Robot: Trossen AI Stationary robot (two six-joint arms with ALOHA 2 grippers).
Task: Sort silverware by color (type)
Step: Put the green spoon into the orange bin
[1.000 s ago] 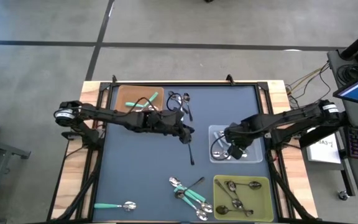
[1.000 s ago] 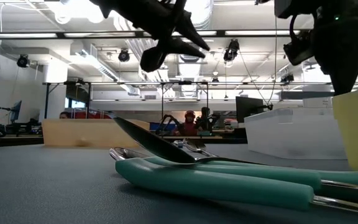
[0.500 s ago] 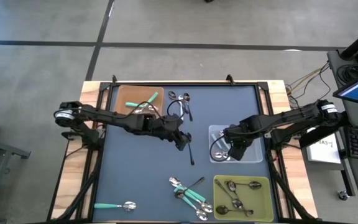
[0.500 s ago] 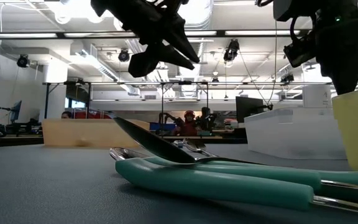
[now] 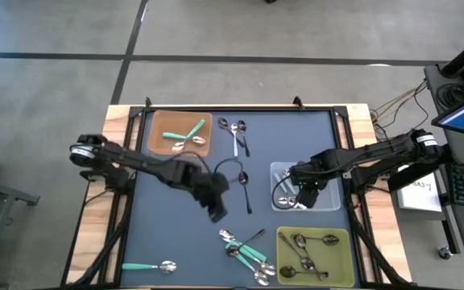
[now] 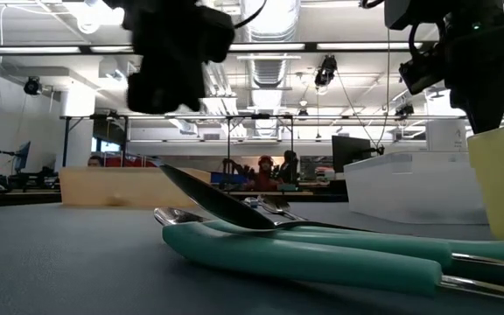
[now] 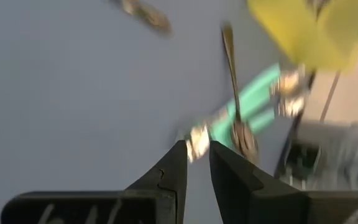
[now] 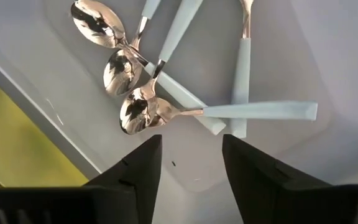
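My left gripper (image 5: 216, 211) hovers over the dark mat, a little to the left of a heap of teal and dark spoons (image 5: 244, 246). In its wrist view the fingers (image 7: 197, 149) stand slightly apart with nothing between them, and teal handles (image 7: 247, 102) lie ahead. My right gripper (image 5: 304, 193) hangs open over the clear tray (image 5: 329, 171). That tray holds several light blue spoons (image 8: 260, 111), which lie on its floor below the gripper (image 8: 191, 146). A dark spoon (image 5: 246, 189) lies alone mid-mat.
A brown tray (image 5: 161, 129) at the far left holds teal spoons. A yellow tray (image 5: 341, 266) at the near right holds dark metal spoons. Loose spoons (image 5: 236, 133) lie near the far edge. One teal spoon (image 5: 147, 266) lies at the near left.
My left gripper has swung from beside the lone dark spoon toward the table's near edge and a little to the left. It carries nothing, and the dark spoon stays on the mat. My right gripper has stayed over the clear tray.
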